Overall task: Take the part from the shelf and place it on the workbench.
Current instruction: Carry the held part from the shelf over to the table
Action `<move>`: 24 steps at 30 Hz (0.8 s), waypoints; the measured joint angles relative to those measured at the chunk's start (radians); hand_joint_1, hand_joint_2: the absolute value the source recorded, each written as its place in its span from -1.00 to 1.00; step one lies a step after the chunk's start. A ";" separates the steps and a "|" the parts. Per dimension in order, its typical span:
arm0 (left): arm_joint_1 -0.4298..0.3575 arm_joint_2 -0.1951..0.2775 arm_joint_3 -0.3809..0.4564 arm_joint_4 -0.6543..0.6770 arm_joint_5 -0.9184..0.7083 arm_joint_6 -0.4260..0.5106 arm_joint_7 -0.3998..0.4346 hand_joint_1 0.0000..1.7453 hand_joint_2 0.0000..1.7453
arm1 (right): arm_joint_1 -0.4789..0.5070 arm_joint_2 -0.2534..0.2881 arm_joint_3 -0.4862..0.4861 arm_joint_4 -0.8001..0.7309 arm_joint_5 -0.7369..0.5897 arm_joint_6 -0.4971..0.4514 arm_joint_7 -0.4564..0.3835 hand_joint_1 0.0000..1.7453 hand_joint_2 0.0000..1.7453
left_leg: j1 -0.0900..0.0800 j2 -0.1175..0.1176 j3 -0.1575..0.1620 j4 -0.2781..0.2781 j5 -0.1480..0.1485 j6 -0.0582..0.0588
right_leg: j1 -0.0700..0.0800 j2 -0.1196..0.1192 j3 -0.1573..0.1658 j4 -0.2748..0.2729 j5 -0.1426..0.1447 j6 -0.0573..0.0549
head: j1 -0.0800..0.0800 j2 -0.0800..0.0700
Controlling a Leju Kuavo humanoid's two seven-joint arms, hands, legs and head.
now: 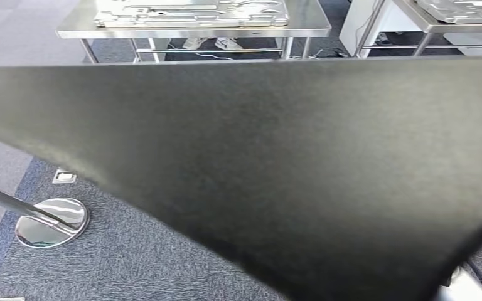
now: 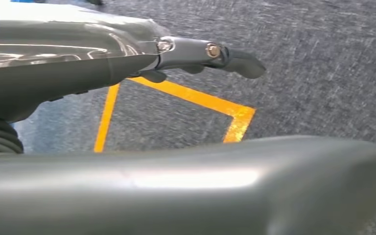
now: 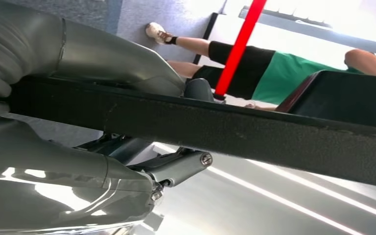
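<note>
The part is a wide, flat black panel point(image 1: 276, 169) that covers most of the head view, tilted, its near corner low at the right. In the right wrist view my right hand point(image 3: 54, 161) grips the panel's edge point(image 3: 274, 132), the grey thumb point(image 3: 103, 54) on one face and the fingers point(image 3: 176, 166) on the other. My left hand point(image 2: 78, 54) hangs over the carpet, its fingers point(image 2: 225, 56) stretched out and apart from the thick thumb point(image 2: 200, 186), with nothing between them. A steel workbench point(image 1: 314, 28) stands ahead beyond the panel, with silvery metal plates point(image 1: 188, 12) lying on it.
A second steel table point(image 1: 414, 15) stands at the far right. A chrome post with a round base point(image 1: 51, 221) rises from the grey carpet at the left, near a floor socket point(image 1: 64, 177). Yellow floor tape point(image 2: 215, 105) runs under my left hand. A person in green point(image 3: 298, 73) stands by a red pole point(image 3: 237, 49).
</note>
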 joint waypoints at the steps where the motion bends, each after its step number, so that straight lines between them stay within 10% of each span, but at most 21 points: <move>1: 0.001 0.000 0.000 0.000 -0.003 -0.003 0.000 -1.00 -1.00 | -0.001 0.000 0.000 0.000 -0.001 0.000 0.000 1.00 1.00 | 0.003 -0.007 0.002 -0.004 0.001 0.007 | -0.001 0.017 -0.003 0.014 -0.013 0.003 | 0.000 0.000; 6: -0.008 0.000 0.002 0.000 -0.012 -0.015 -0.008 -1.00 -1.00 | 0.002 -0.002 0.000 0.004 -0.005 0.003 0.002 1.00 1.00 | 0.005 -0.041 0.010 -0.008 -0.002 0.026 | -0.002 0.104 -0.149 0.270 -0.106 0.003 | 0.001 0.000; 11: -0.011 -0.004 0.016 0.000 -0.002 -0.026 -0.020 -1.00 -1.00 | 0.001 -0.002 0.001 0.006 -0.006 0.001 0.003 1.00 1.00 | 0.000 -0.062 0.028 -0.005 -0.017 0.016 | 0.002 0.113 -0.091 0.055 0.054 -0.008 | 0.001 0.000; 24: -0.013 -0.008 0.069 0.000 0.029 -0.058 -0.054 -1.00 -1.00 | 0.001 -0.002 0.001 0.003 -0.009 -0.001 0.002 1.00 1.00 | 0.000 -0.066 0.040 -0.016 -0.023 0.009 | 0.007 0.117 -0.072 0.015 0.054 -0.022 | 0.001 0.000</move>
